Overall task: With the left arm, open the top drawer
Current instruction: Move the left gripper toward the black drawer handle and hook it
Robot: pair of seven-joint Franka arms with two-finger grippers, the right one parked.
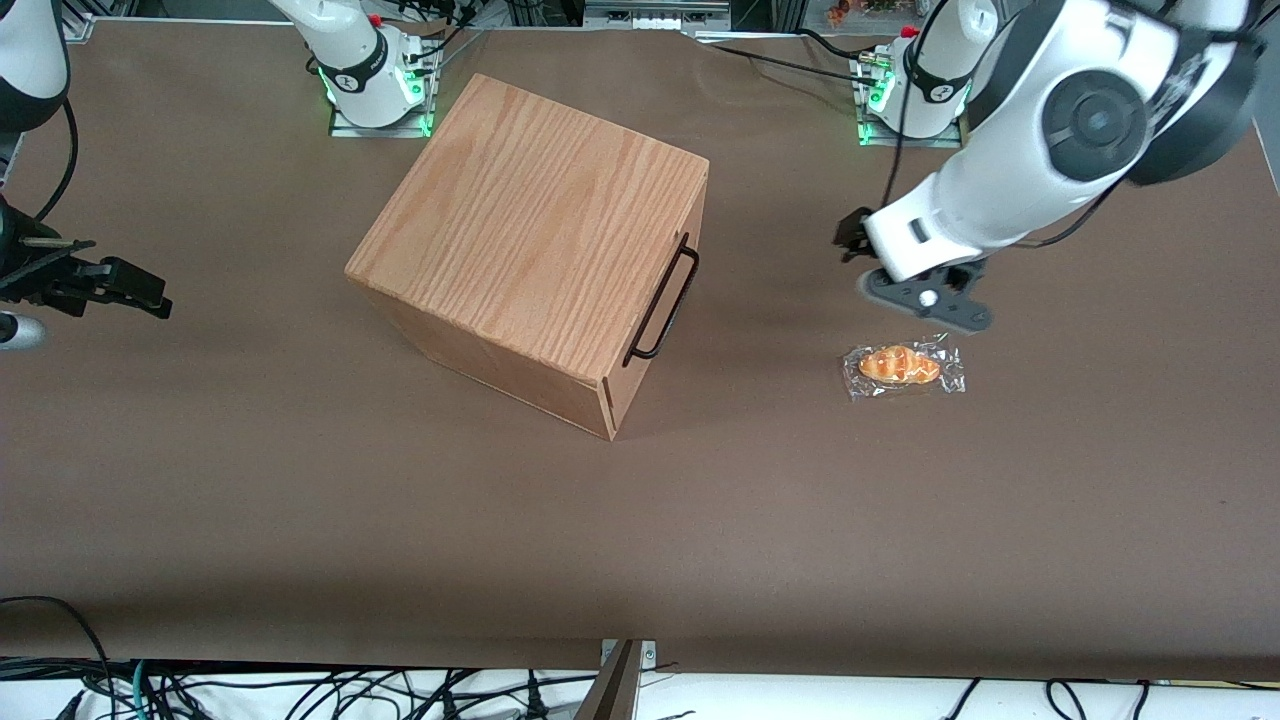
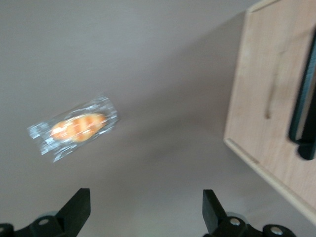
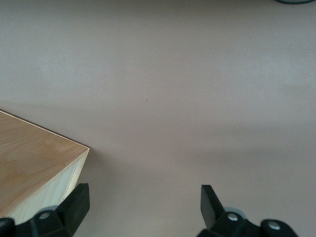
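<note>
The oak-grain cabinet (image 1: 540, 235) stands in the middle of the table. Its top drawer looks shut, and the black wire handle (image 1: 663, 300) on its front faces the working arm's end of the table. My left arm's gripper (image 1: 928, 303) hangs above the table in front of the cabinet, well apart from the handle. In the left wrist view the gripper (image 2: 144, 195) is open and empty over bare table. That view also shows the light-wood cabinet front (image 2: 266, 98) and a black handle (image 2: 303, 98).
A wrapped bread roll (image 1: 903, 367) lies on the table just nearer the front camera than the gripper; it also shows in the left wrist view (image 2: 74, 128). A cabinet corner (image 3: 34, 168) shows in the right wrist view. The brown table (image 1: 640, 540) stretches wide around the cabinet.
</note>
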